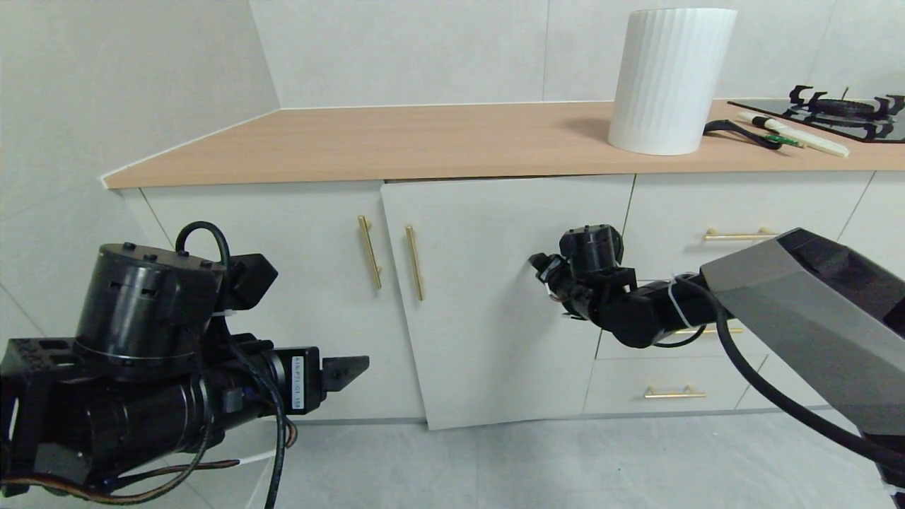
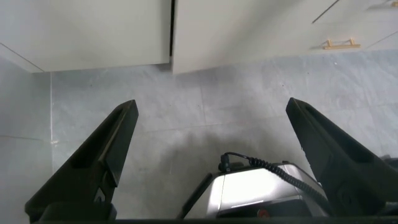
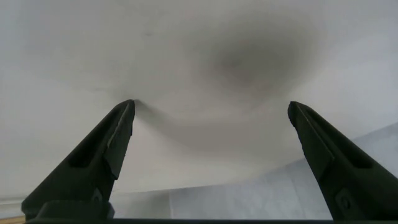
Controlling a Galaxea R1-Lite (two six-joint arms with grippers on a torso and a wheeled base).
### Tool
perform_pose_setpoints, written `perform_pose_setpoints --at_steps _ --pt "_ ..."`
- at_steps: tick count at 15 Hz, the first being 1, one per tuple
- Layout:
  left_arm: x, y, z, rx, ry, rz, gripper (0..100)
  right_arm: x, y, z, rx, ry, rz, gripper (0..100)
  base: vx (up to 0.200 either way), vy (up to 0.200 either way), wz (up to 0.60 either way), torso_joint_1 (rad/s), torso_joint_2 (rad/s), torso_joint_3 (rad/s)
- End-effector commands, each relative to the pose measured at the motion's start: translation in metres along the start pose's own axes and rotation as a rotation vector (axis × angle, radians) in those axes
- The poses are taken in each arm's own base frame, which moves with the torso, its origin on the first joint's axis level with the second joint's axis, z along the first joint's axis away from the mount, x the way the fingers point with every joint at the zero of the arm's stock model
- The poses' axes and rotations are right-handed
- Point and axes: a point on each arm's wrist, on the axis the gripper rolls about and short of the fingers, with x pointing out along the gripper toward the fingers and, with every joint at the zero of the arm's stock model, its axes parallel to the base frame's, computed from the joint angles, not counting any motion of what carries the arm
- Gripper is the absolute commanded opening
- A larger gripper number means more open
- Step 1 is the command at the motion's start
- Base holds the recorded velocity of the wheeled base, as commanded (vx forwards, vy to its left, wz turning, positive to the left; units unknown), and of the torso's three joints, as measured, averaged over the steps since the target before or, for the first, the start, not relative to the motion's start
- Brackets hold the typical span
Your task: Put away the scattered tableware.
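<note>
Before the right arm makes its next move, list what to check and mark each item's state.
1. Right gripper open and empty: ok, jaws apart, nothing between them.
2. Left gripper open and empty: ok.
3. Cabinet door open wide enough: not ok, only slightly ajar.
4. Right gripper at the door handle: not ok, it faces the plain panel, away from the handle.
5. Right gripper clear of the door: cannot tell.
6. Utensils put away: not ok, they lie on the countertop beside the white container.
</note>
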Motion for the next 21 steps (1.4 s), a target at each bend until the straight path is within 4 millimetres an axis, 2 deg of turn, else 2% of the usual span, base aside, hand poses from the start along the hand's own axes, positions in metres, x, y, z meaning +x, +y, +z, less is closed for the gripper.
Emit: perform_pose_setpoints --at_steps 1,7,10,12,13,14,15,16,17,21 --pt "0.000 0.000 0.000 0.000 0.001 0.001 100 0.012 -0.006 -0.008 -0.003 -0.011 -0.022 100 0.000 0.000 0.00 0.000 0.00 0.000" --pt "0.000 0.000 0.000 0.000 -0.002 -0.001 100 0.018 -0.008 -0.004 0.004 -0.034 -0.030 100 0.000 0.000 0.00 0.000 0.00 0.000" --pt "0.001 0.000 0.000 0.001 0.002 -0.001 100 0.010 -0.006 0.001 0.006 -0.029 -0.024 100 0.000 0.000 0.00 0.000 0.00 0.000" --pt "0.000 0.000 0.000 0.000 0.000 -0.002 100 -0.022 -0.003 0.004 -0.008 0.090 0.030 100 0.000 0.000 0.00 0.000 0.00 0.000" --pt "0.000 0.000 0.000 -0.001 -0.002 0.000 100 -0.027 -0.003 0.003 -0.010 0.115 0.040 100 0.000 0.000 0.00 0.000 0.00 0.000" --pt "0.000 0.000 0.000 0.000 0.000 -0.002 100 -0.079 -0.011 0.007 -0.027 0.349 0.151 100 0.000 0.000 0.00 0.000 0.00 0.000" --pt "0.000 0.000 0.000 0.000 -0.001 -0.002 100 -0.106 -0.018 0.012 -0.067 0.460 0.267 100 0.000 0.000 0.00 0.000 0.00 0.000" --pt "0.000 0.000 0.000 0.000 -0.001 -0.002 100 -0.106 -0.018 0.012 -0.067 0.460 0.267 100 0.000 0.000 0.00 0.000 0.00 0.000" --pt "0.000 0.000 0.000 0.000 -0.001 -0.002 100 -0.127 -0.029 0.020 -0.164 0.485 0.463 100 0.000 0.000 0.00 0.000 0.00 0.000" --pt "-0.002 0.000 0.001 -0.003 -0.009 -0.002 100 -0.137 -0.026 0.027 -0.174 0.428 0.483 100 0.000 0.000 0.00 0.000 0.00 0.000"
